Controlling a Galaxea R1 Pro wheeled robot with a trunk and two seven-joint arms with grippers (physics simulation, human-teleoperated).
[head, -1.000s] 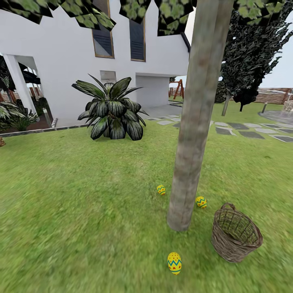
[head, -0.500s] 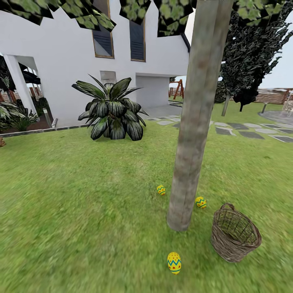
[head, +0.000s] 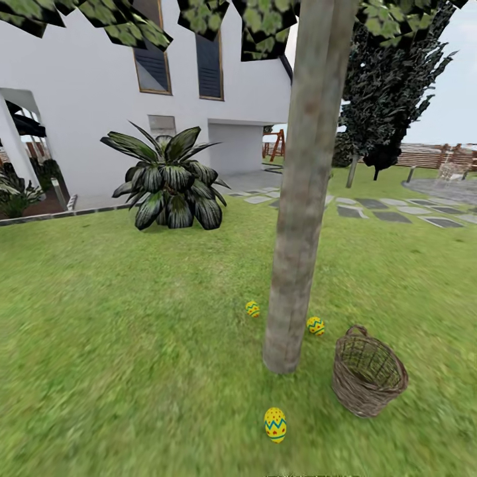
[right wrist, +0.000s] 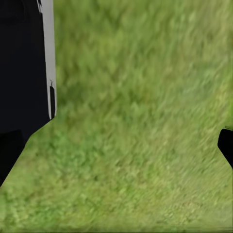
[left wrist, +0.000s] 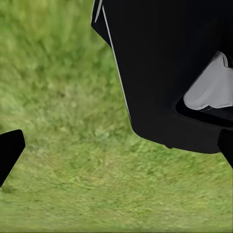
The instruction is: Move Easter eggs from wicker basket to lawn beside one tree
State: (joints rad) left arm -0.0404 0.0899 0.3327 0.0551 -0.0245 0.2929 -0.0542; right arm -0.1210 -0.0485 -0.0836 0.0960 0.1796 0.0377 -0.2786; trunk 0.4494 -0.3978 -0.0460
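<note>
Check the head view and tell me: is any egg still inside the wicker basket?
No: the wicker basket shows only bare weave inside, and all three Easter eggs lie on the lawn around the tree.

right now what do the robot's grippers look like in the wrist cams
Very little shows. In the left wrist view, the left gripper appears as matte black finger edges at both sides, beside a bulky black robot body part with a pale grey inset. In the right wrist view, the right gripper shows black finger edges too, next to a black panel with a light grey strip. No cables or markings are visible.

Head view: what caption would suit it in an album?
Three Easter eggs lie on the lawn around a tree, beside an empty wicker basket.
</note>
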